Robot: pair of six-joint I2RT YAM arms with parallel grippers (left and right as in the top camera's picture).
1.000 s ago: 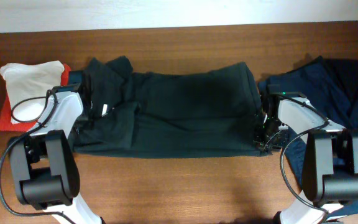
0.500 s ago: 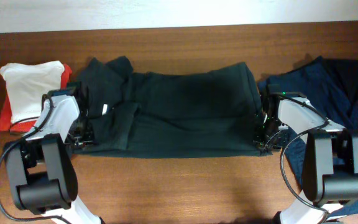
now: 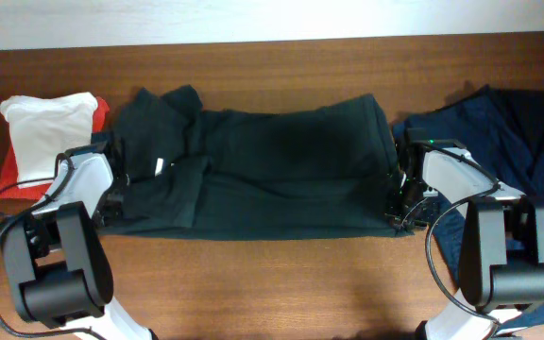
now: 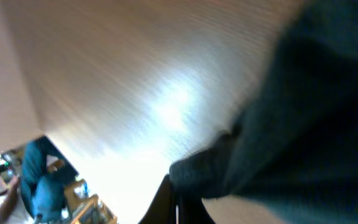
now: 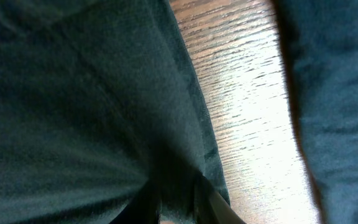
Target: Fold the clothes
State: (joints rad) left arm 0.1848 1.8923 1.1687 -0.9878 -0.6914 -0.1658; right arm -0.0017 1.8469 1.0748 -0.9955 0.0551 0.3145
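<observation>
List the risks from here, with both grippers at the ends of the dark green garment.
1. The left gripper seems to pinch only a small bunch of the dark green garment; it may slip out when lifted.
2. The navy garment lies right beside the right gripper and could get dragged along.
3. The bunched left part lies crumpled over the body, so a fold may trap wrinkles.

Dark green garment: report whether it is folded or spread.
Mostly spread: the dark green garment lies wide across the table, left end bunched.
</observation>
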